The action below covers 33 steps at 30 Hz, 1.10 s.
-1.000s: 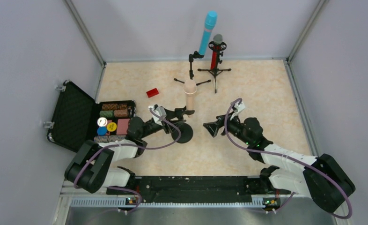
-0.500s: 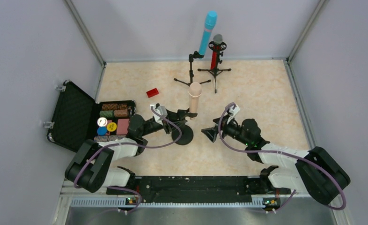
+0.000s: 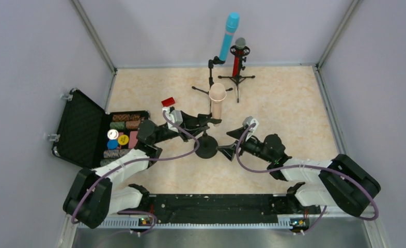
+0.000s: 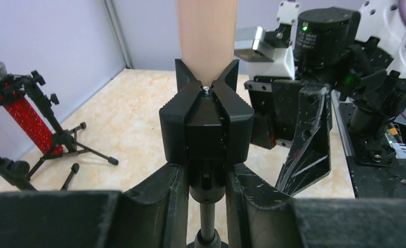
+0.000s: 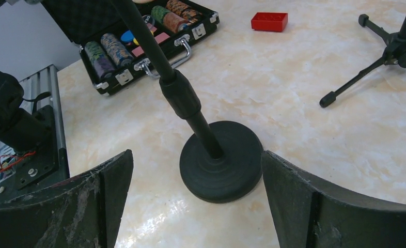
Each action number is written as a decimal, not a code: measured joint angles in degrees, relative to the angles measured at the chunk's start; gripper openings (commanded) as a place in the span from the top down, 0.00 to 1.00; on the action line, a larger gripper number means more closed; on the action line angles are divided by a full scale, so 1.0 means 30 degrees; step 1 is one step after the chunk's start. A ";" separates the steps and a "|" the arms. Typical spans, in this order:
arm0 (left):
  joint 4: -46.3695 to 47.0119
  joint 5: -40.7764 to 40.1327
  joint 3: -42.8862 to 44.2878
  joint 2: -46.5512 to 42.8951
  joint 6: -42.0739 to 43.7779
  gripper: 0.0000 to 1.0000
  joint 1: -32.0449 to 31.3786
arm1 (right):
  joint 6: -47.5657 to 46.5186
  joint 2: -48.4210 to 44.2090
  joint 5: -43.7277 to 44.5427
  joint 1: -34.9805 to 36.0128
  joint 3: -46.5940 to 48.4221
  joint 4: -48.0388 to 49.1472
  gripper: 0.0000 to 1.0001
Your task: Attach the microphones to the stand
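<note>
The peach-pink microphone (image 3: pixel 217 101) is a smooth, matt stick with a rounded head. It stands upright in the black V-notched clip (image 4: pixel 206 119) at the top of the round-base stand (image 3: pixel 207 148), near the middle of the tabletop (image 3: pixel 294 103); from the left wrist only its plain straight barrel shows, wedged into the notch. The left fingers (image 4: pixel 162 201), black and scuffed, are clamped tight on the stand's thin post just under the clip. The right fingers (image 5: pixel 103 191) are spread wide, one either side of the stand's disc base (image 5: pixel 221 165), clear of it on both sides and holding nothing. The base is dull black with faint concentric rings; a thicker collar (image 5: pixel 179 95) sits partway up the post.

At the far edge the cyan-blue microphone (image 3: pixel 229 35), with a thin pinkish-grey band round its neck, rises tilted from a slim black tripod stand (image 3: pixel 211 77). Just beside it the glittery red microphone (image 3: pixel 237 61), with its sparkling barrel and grey mesh head, stands upright in a second tripod (image 3: pixel 237 80).

The tabletop is glossy and cream, with a marble pattern. On it lie a small red block (image 3: pixel 168 102) and, at the left, an open black case (image 3: pixel 82 129) with a textured lid lining and metal latches, holding rows of coloured chips (image 3: pixel 126 121).
</note>
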 measured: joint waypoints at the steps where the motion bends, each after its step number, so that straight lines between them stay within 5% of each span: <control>1: -0.0175 0.0022 0.0160 -0.0189 -0.0007 1.00 -0.0117 | -0.0036 0.0189 -0.0029 0.0051 0.0007 0.0321 0.10; 33: -0.2900 -0.0845 0.5399 -0.1472 -0.3038 1.00 -0.2637 | -0.0903 0.5093 -0.0058 0.1785 0.1581 0.4830 0.25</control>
